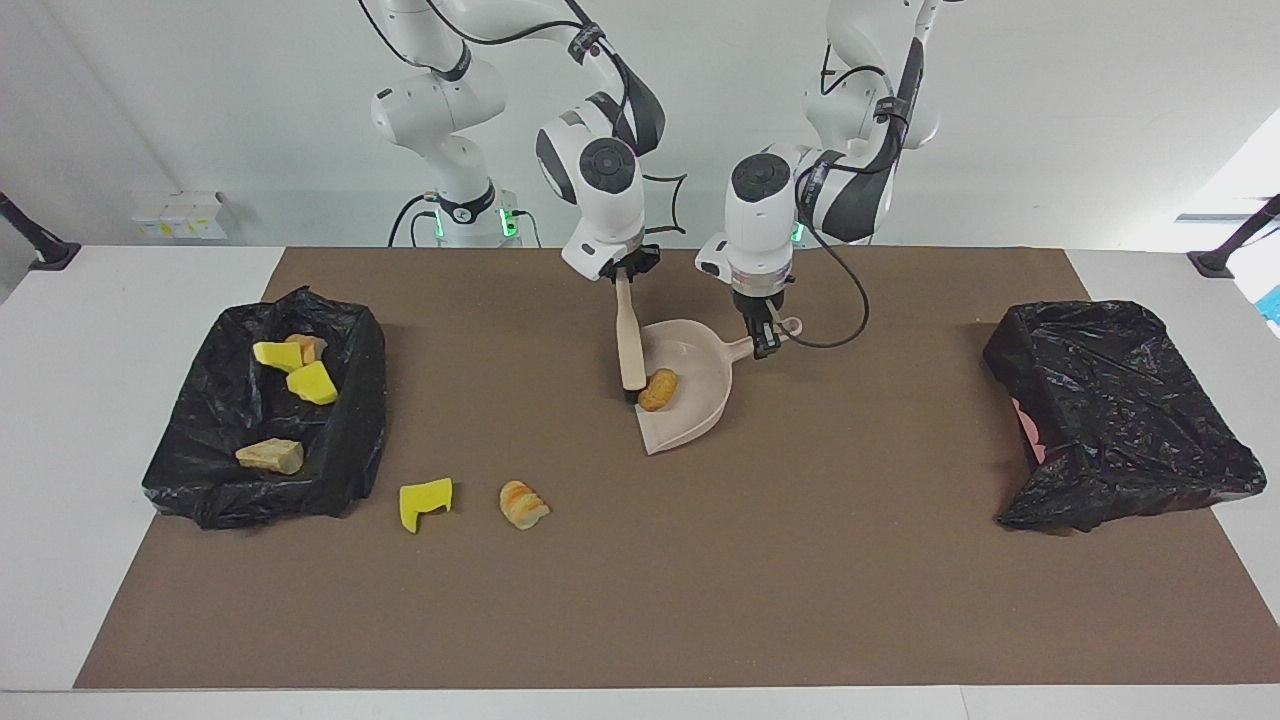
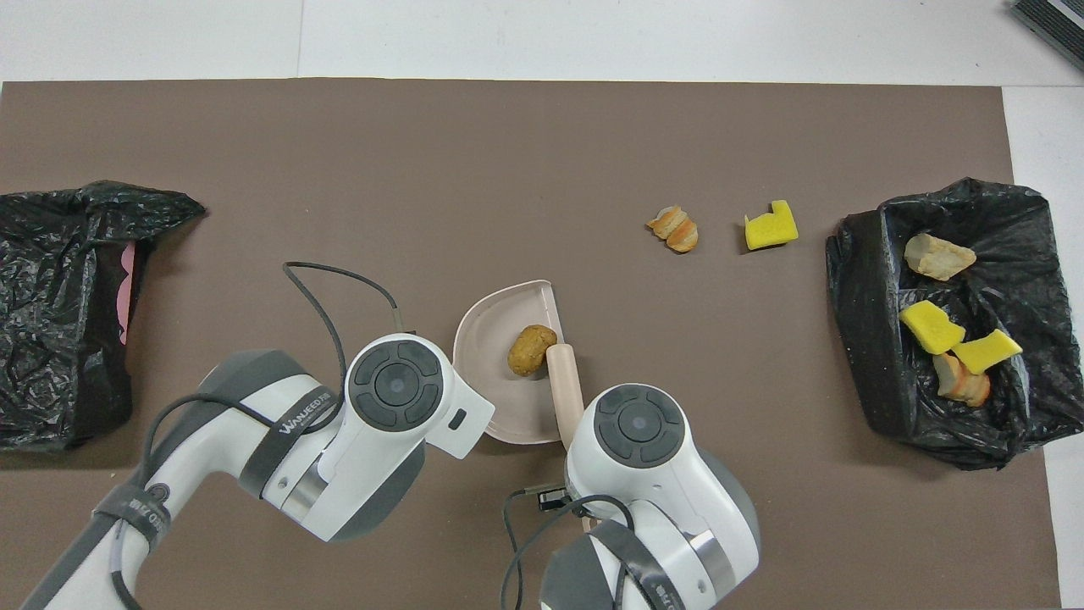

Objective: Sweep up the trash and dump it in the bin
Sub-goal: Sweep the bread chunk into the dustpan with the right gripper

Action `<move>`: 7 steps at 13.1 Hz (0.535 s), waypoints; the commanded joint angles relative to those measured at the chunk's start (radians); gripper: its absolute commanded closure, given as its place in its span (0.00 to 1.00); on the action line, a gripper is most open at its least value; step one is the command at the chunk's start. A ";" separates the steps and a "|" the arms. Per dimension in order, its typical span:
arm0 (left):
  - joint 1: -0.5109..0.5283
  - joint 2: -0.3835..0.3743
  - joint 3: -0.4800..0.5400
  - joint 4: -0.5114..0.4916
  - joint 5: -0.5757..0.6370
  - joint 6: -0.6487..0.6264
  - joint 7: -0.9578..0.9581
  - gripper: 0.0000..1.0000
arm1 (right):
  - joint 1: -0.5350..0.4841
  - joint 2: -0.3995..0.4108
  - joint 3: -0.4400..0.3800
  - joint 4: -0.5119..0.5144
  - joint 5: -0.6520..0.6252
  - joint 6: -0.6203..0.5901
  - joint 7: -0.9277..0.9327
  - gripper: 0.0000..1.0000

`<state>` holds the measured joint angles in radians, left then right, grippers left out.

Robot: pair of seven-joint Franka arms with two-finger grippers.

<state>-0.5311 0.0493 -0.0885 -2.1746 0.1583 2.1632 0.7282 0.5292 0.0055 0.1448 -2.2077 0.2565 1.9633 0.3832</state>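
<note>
right gripper [image 1: 622, 272]: fingers pinched on top of brush [image 1: 630, 345] handle; brush hangs down, bristles at dustpan mouth
left gripper [image 1: 762, 340]: fingers clamped on dustpan [image 1: 700, 395] handle; pan lies on mat, mouth toward right arm's end
swept trash piece [image 1: 657, 389]: tan lump inside pan, just past lip, touching brush tip; well below both sets of fingers
loose trash: bread piece [image 1: 523, 503] and yellow sponge piece [image 1: 425, 502] on mat, farther from robots than pan, toward right arm's end
filled bin [image 1: 350, 420]: black-bagged, right arm's end of desk, four scraps [image 1: 285, 385] inside
other bin [image 1: 1120, 410]: left arm's end
room: brown mat [image 1: 800, 580] bare between pan and other bin; wide bare strip at edge farthest from robots
</note>
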 commanded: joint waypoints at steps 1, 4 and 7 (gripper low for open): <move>-0.007 -0.032 0.009 -0.048 0.006 0.052 -0.009 1.00 | -0.026 -0.010 -0.011 0.046 -0.015 -0.056 -0.156 1.00; -0.004 -0.032 0.009 -0.050 0.004 0.055 -0.016 1.00 | -0.112 -0.004 -0.010 0.120 -0.103 -0.119 -0.279 1.00; -0.004 -0.032 0.009 -0.050 0.004 0.055 -0.018 1.00 | -0.191 0.042 -0.011 0.184 -0.230 -0.127 -0.288 1.00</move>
<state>-0.5309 0.0477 -0.0852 -2.1853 0.1580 2.1853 0.7264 0.3927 0.0081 0.1241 -2.0819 0.0923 1.8618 0.1222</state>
